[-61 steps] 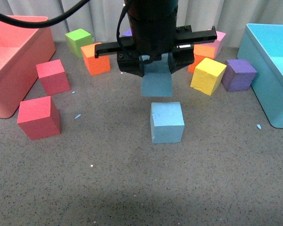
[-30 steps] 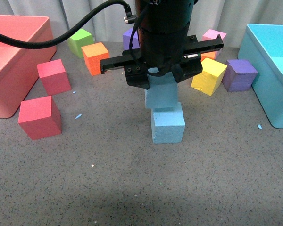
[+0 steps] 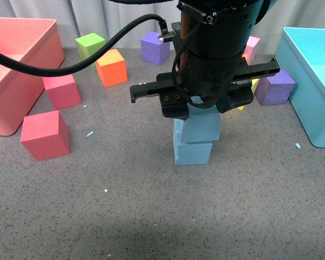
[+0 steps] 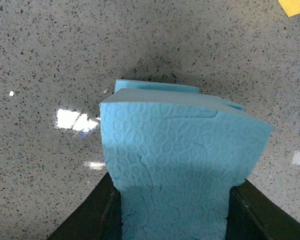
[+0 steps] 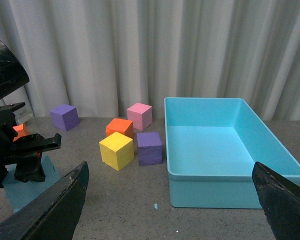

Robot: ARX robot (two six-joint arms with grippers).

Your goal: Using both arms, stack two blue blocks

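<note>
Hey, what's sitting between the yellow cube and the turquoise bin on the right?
A purple cube sits there, close beside the yellow cube, before the turquoise bin. The right wrist view shows it plainly.

The right claw (image 5: pixel 170 210) stands spread, its dark fingers (image 5: pixel 65 202) wide apart. Beyond it on the grey bench (image 5: pixel 115 205) sits the turquoise bin (image 5: pixel 215 192). A purple cube (image 5: pixel 150 148) lies near the bin's wall, with a yellow cube (image 5: pixel 116 150) just beside it. An orange cube (image 5: pixel 119 127) and a pink cube (image 5: pixel 140 116) lie behind them, towards the curtain (image 5: pixel 140 50). A second purple cube (image 5: pixel 65 116) lies apart. The left arm (image 5: pixel 10 150) hangs over a blue block (image 5: pixel 27 187).
</note>
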